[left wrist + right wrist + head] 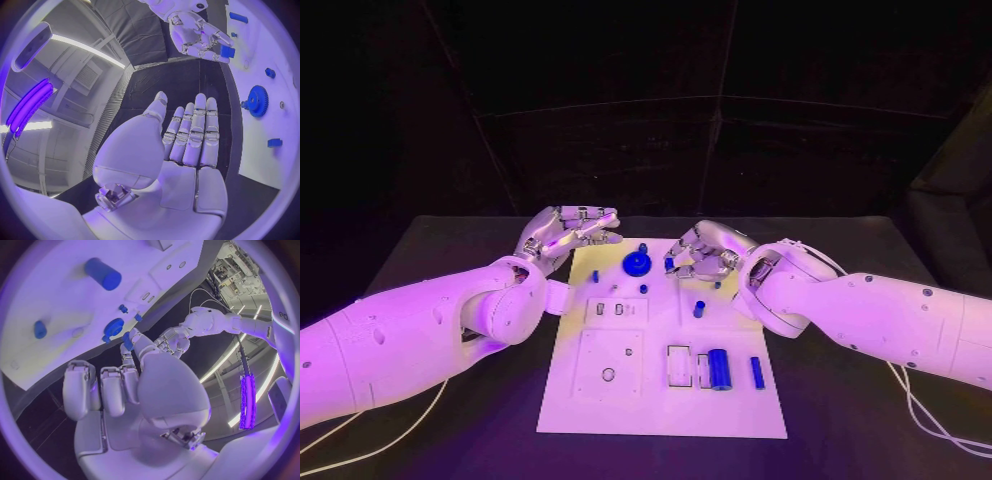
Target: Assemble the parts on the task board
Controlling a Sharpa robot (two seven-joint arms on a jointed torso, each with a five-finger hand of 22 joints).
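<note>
- Dark room, black table (877, 250); the white task board (661, 385) lies in the middle of it, lengthwise away from me. I use the board as my landmark.
- My right hand (704, 250) is over the board's far right corner. In the left wrist view a small blue block (227, 51) sits pinched at its fingertips; in the head view the same blue shows at those fingertips. I read it as held.
- My left hand (567, 232) hovers just off the board's far left corner, fingers straight and a little apart, palm bare: it holds nothing.
- Between the two hands, on the board's far end, stands the blue gear (636, 264), which looks seated.
- Small blue pegs (596, 276) dot the far half of the board; a short one (698, 309) stands near its right edge.
- Near end of the board: a fat blue cylinder (720, 369) and a thin blue rod (756, 372) lie loose beside an outlined slot (678, 365). I cannot tell whether anything fills that slot.
- The recessed panel (609, 365) on the board's near left carries two holes, nothing in them that I can see.
- My judgement: early to middle. Gear in, one block in hand, at least two loose parts left.
</note>
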